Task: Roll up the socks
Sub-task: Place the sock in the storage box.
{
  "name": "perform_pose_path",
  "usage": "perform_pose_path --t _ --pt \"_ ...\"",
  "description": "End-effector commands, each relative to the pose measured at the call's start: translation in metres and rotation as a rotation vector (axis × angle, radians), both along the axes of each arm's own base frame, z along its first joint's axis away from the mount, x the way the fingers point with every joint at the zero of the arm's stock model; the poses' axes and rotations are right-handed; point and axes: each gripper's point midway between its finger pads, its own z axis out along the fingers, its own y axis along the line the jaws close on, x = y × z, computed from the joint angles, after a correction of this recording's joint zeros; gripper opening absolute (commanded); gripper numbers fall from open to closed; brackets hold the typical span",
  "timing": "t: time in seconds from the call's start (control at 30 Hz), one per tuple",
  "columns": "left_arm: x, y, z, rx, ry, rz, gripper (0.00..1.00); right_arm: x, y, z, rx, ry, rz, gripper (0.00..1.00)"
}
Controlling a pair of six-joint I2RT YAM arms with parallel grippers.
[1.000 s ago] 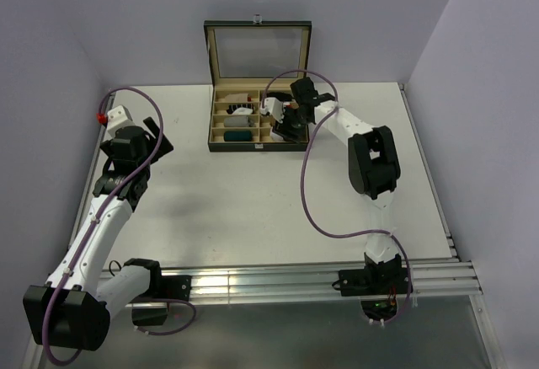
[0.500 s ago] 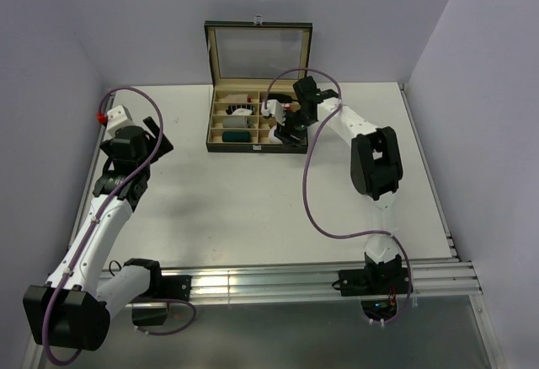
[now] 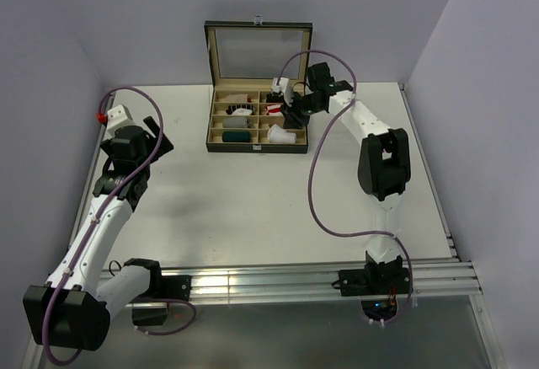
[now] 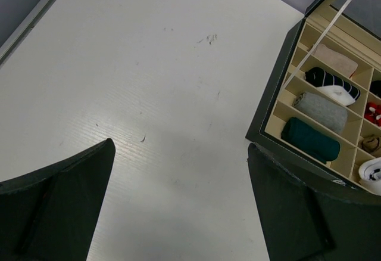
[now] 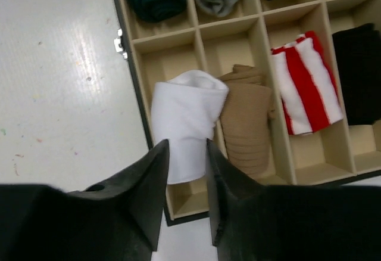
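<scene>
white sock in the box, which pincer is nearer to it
Right. The right pincer hangs over the box with the white sock just past its fingertips. The left pincer is off over the table, left of the box.

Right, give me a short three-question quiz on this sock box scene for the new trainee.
1. True or false: the left gripper is holding a sock.
2. Which one lies against the white sock in the box? A black one, B tan sock, C grey one.
3. Name the two colours of the striped sock.
Key: 1 false, it is open and empty. 2 B. 3 red and white.
</scene>
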Motion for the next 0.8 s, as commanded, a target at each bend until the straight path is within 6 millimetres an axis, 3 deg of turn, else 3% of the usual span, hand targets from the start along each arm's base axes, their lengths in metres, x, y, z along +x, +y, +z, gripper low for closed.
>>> perform_pose_path --t 0.0,0.03,0.07,0.17,0.33,0.57,0.77 --pt "0.005 0.000 0.009 0.007 -0.038 -0.012 1.00 0.027 0.011 0.045 0.105 -0.115 -0.065 0.30" --pt "0.005 -0.001 0.008 0.006 -0.036 -0.015 0.99 0.032 0.011 0.045 0.103 -0.124 -0.083 0.24" --pt "0.005 0.000 0.007 0.007 -0.035 -0.015 1.00 0.038 0.012 0.044 0.112 -0.131 -0.103 0.10" --pt "0.005 -0.001 0.008 0.005 -0.036 -0.018 0.99 0.041 0.015 0.030 0.109 -0.104 -0.103 0.01" --pt "0.005 -0.002 0.007 0.002 -0.035 -0.023 0.99 0.042 0.028 0.006 0.104 -0.044 -0.080 0.00" --pt "0.005 -0.003 0.009 -0.002 -0.041 -0.032 0.99 0.042 0.035 -0.002 0.040 -0.010 -0.094 0.00" --pt "0.004 -0.004 0.009 -0.005 -0.043 -0.041 0.99 0.032 0.024 -0.034 -0.092 0.095 -0.155 0.00"
